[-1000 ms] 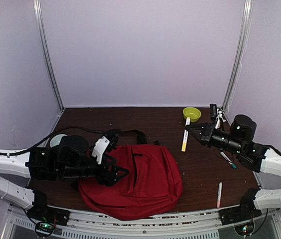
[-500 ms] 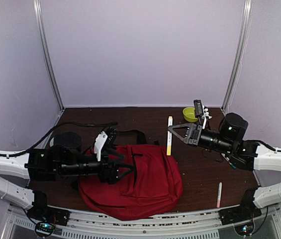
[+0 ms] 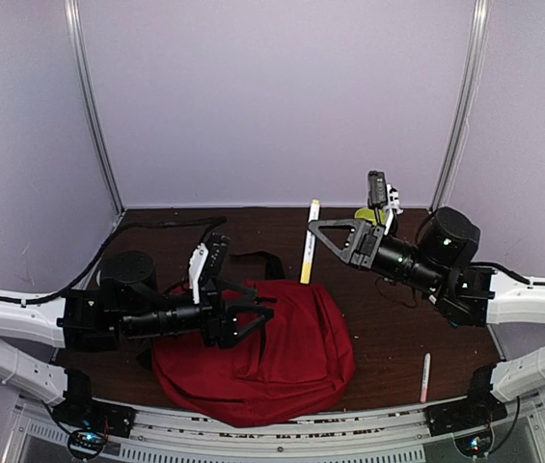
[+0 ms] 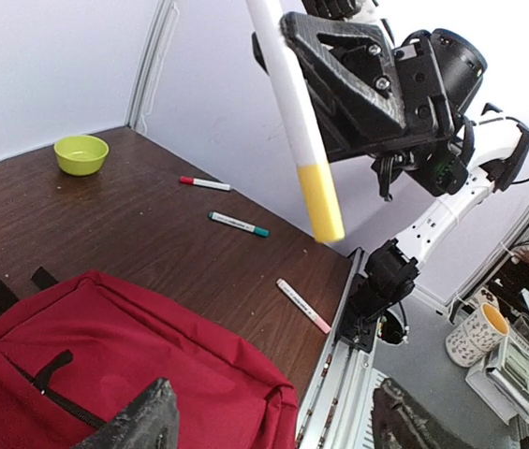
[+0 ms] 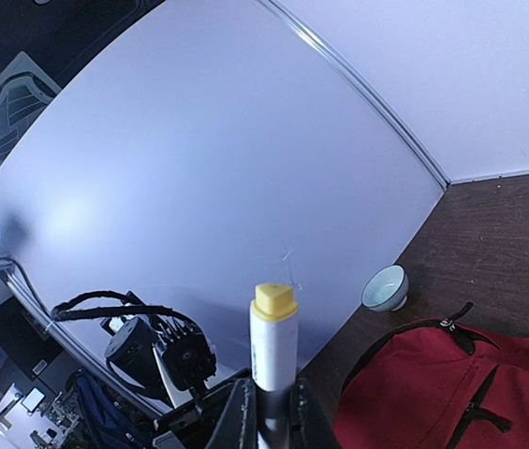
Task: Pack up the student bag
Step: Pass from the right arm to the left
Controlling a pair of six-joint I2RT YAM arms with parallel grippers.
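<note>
The left gripper (image 3: 258, 318) hangs with jaws spread wide and nothing between them, over the upper left part of the student bag (image 3: 282, 362). The bag lies flat at the near middle of the counter (image 3: 388, 318), red front face up, black straps trailing off its far side. A zipper line runs under the left gripper; no open mouth shows in any view. A pink marker (image 3: 425, 376) lies near right, well apart from the bag.

Farther out, the right gripper (image 3: 312, 230) is clamped on a white marker with a yellow cap (image 3: 305, 265), lifted clear of the counter. Its long axis is close to upright, yellow end down, just beyond the bag's far edge. The bag lies below it, nearer and to the left.

Judgement: the left arm is nearer the bag and placed to take the marker from the right gripper; the right must bring its marker down and inward.

Far right: green marker (image 4: 238, 224), red marker (image 4: 204, 183), green bowl (image 4: 80, 152).
</note>
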